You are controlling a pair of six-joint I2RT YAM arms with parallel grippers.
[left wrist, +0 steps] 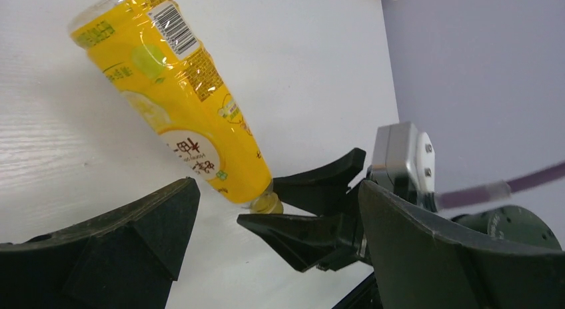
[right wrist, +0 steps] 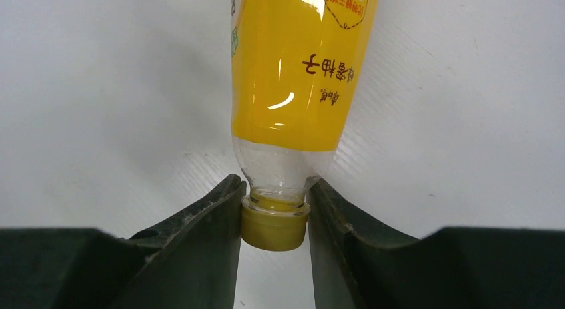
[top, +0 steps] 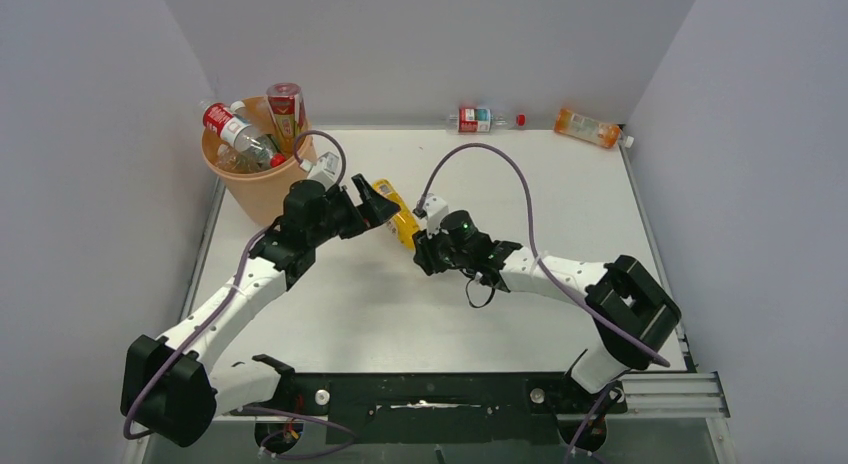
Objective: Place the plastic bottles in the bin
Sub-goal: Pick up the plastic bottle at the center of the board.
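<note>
A plastic bottle with a yellow label [top: 398,216] is in the middle of the table. My right gripper [right wrist: 274,212] is shut on its yellow cap [right wrist: 274,228], and the bottle's body [right wrist: 300,69] points away from it. My left gripper [top: 378,204] stands wide open beside this bottle [left wrist: 180,96], its fingers [left wrist: 160,216] not touching it. The peach-orange bin [top: 252,189] stands at the back left, just behind the left arm. It holds several bottles, among them a red-labelled one [top: 228,126] and an upright one [top: 286,109].
Two more bottles lie along the back wall: one with a red cap [top: 485,118] and one holding orange liquid [top: 590,128]. Grey walls close in the table on the left, back and right. The right arm's purple cable [top: 500,164] arcs over the table.
</note>
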